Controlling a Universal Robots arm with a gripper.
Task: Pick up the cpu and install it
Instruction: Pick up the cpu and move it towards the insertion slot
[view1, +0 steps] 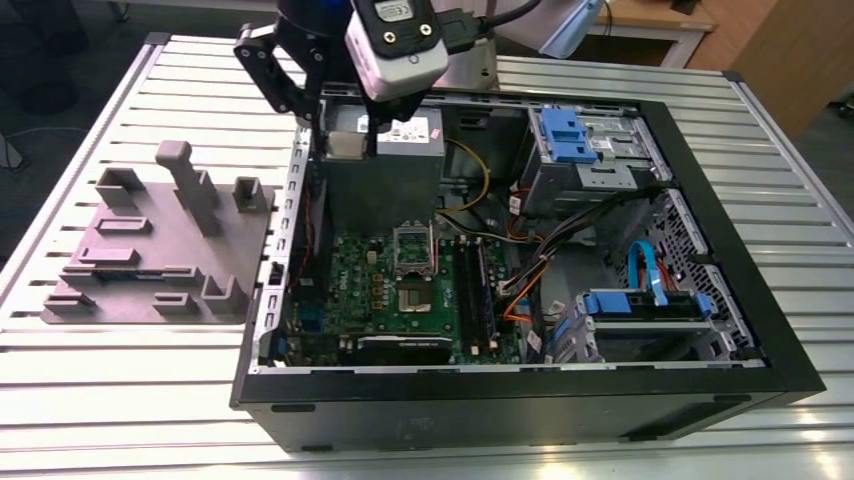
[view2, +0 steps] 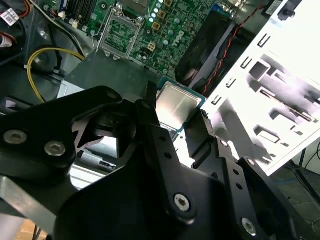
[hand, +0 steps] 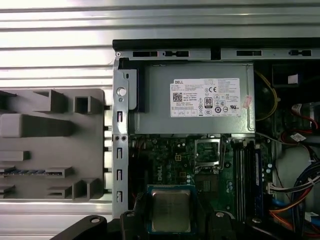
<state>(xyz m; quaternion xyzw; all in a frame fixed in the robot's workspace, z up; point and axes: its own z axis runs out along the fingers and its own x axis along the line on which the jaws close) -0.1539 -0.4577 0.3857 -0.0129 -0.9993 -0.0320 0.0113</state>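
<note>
The gripper (hand: 171, 216) pinches the cpu (hand: 171, 210) by two opposite edges, raised above and well apart from the motherboard's CPU socket (hand: 207, 151); the carry step seems in hand; seating calls for squaring the chip over that socket

The cpu (view2: 177, 105) is a small flat square chip, shiny silver-grey on top with a thin greenish rim. It is lifted, metal face up, gripped at two opposite edges by the claw (hand: 171, 222) above the open computer case (view1: 534, 405).
</note>
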